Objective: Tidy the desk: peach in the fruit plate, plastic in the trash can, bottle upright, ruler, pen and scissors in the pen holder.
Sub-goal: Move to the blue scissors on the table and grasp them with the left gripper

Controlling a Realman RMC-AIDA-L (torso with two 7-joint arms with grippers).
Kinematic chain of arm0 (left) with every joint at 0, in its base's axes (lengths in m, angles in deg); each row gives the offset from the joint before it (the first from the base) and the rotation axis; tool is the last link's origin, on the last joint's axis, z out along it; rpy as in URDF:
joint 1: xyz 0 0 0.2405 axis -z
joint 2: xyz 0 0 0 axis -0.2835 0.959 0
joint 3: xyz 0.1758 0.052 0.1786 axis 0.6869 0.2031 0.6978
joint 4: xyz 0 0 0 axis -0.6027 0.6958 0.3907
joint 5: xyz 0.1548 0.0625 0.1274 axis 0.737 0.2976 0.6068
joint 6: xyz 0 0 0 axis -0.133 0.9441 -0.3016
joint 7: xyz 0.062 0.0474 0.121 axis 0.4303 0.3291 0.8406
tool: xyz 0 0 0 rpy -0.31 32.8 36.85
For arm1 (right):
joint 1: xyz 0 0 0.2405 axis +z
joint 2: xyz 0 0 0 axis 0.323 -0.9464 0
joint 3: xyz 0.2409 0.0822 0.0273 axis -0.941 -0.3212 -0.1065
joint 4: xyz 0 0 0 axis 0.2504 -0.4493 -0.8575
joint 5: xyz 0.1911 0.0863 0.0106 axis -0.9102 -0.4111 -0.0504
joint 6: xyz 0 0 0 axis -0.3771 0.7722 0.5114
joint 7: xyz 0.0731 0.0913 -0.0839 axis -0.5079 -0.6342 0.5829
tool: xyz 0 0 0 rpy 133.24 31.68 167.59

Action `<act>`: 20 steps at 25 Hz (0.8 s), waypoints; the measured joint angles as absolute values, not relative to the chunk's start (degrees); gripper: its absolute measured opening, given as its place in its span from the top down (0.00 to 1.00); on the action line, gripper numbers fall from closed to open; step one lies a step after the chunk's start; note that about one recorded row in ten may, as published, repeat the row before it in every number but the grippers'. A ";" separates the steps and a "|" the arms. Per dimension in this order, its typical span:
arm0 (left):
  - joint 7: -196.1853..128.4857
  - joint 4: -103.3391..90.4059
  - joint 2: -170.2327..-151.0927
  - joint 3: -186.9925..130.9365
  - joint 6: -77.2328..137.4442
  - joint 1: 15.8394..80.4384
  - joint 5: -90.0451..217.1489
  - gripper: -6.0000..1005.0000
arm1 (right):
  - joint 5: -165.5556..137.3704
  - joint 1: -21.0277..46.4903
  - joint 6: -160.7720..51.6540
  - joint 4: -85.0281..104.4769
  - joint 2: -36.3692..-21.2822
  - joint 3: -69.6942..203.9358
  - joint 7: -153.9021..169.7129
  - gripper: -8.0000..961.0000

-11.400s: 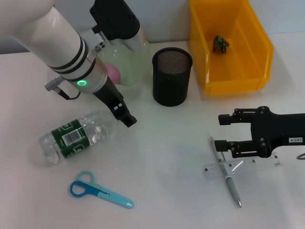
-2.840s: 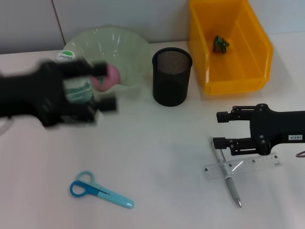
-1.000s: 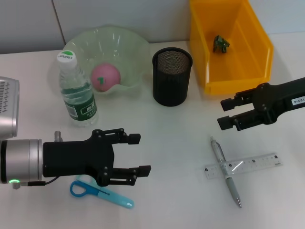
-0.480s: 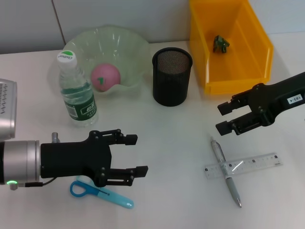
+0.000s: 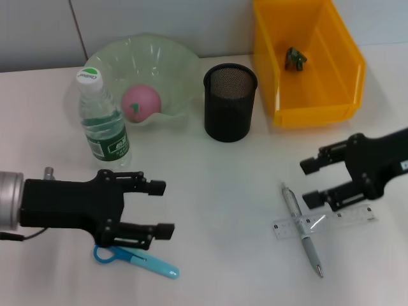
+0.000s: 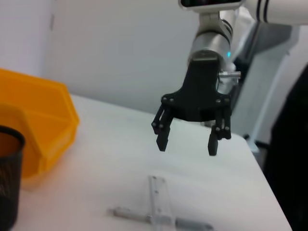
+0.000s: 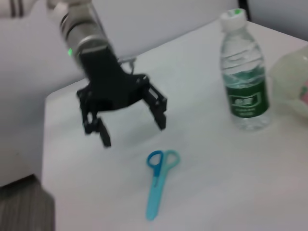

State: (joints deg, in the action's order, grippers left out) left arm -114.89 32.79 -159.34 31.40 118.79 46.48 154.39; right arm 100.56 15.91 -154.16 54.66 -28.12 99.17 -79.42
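The blue scissors (image 5: 143,260) lie flat at the front left, also in the right wrist view (image 7: 159,180). My left gripper (image 5: 162,209) is open and empty just above their handles. The grey pen (image 5: 301,228) lies across the clear ruler (image 5: 331,219) at the front right. My right gripper (image 5: 308,184) is open and empty over the ruler's right half; the left wrist view shows it (image 6: 186,144) above the ruler (image 6: 159,202). The bottle (image 5: 102,121) stands upright. The pink peach (image 5: 141,102) sits in the green plate (image 5: 127,51). The black mesh pen holder (image 5: 230,102) is empty.
A yellow bin (image 5: 347,70) at the back right holds a green scrap of plastic (image 5: 295,58). The pen holder stands between the plate and the bin. The bottle stands just in front of the plate's left rim.
The left gripper drew back to the left, staying over the scissors. The right gripper came forward, toward the pen and ruler. Both stayed open.
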 joint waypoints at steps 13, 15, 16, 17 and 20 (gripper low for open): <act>-129.90 63.38 -164.00 33.05 128.66 53.50 178.98 0.20 | 99.63 13.79 -156.91 53.91 -28.45 96.86 -79.25 0.23; -132.32 66.72 -164.18 36.81 129.04 55.12 182.65 0.20 | 99.61 13.82 -157.01 53.89 -28.28 95.84 -80.47 0.23; -132.32 66.72 -164.18 36.81 129.04 55.12 182.65 0.20 | 99.61 13.82 -157.01 53.89 -28.28 95.84 -80.47 0.23; -133.78 68.21 -164.19 39.47 128.92 56.08 184.86 0.20 | 99.60 13.90 -157.08 53.88 -28.20 95.58 -80.92 0.23; -136.96 70.79 -164.38 46.59 129.56 58.73 189.90 0.20 | 99.60 14.36 -157.54 53.88 -27.94 95.45 -82.57 0.23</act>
State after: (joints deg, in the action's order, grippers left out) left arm -136.96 70.79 -164.38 46.59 129.56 58.73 189.90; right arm 99.60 14.36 -157.54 53.88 -27.94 95.45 -82.57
